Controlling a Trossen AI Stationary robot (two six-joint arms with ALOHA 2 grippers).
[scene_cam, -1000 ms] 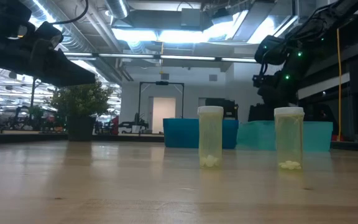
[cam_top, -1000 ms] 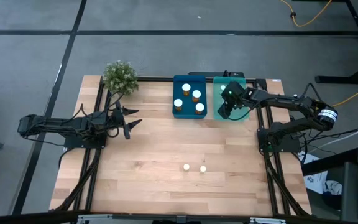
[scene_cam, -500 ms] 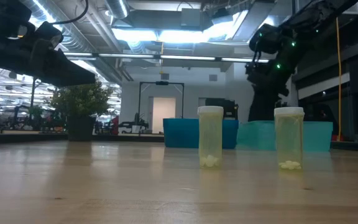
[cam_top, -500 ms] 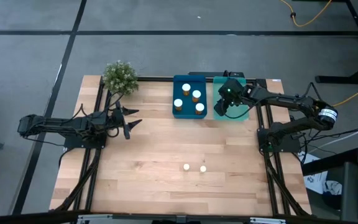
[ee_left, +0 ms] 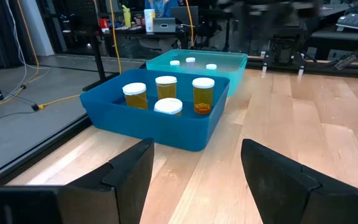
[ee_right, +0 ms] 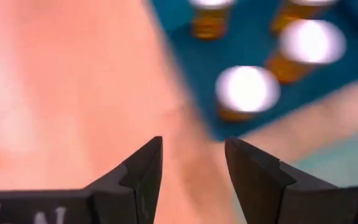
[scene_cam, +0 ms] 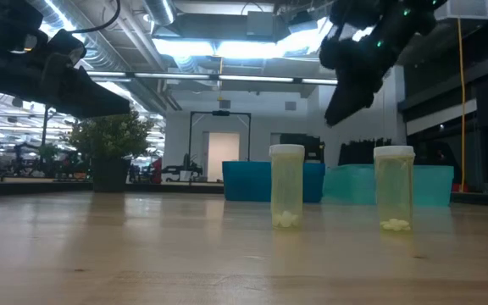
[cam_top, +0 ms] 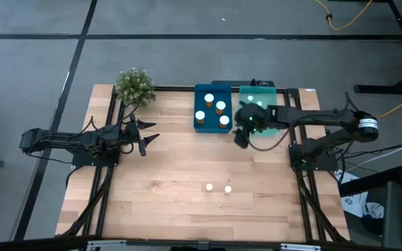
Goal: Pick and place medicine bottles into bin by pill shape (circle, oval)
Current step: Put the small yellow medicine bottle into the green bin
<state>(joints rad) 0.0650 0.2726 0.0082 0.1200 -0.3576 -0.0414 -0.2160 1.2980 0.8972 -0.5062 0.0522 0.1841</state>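
Bottles left to sort come first: two pale medicine bottles stand on bare wood in the lower middle of the high view, one at (cam_top: 209, 187) and its neighbour at (cam_top: 228, 189), just beside each other but apart; the low view shows them upright, each with a few pale pills at the bottom, too small to judge for shape. Farther up the frame the right gripper (cam_top: 241, 137) hangs above the table just below the bins, its fingers (ee_right: 143, 167) spread and holding nothing. The step in hand looks like the reach for the next bottle, so the gripper would do well to descend over one cap with its fingers straddling the body and clear of the neighbour, since a brushed bottle this light could tip and roll. A grip low enough on the body, and not on the cap alone, seems safer. Beyond it, at the upper middle, the dark blue bin (cam_top: 198, 126) holds four amber bottles with white caps, and the teal-green bin (cam_top: 271, 92) touching its right side holds three white-capped bottles, seen in the left wrist view. At the left of the frame the left gripper (cam_top: 147, 139) waits, spread and empty, below the potted plant (cam_top: 135, 86).
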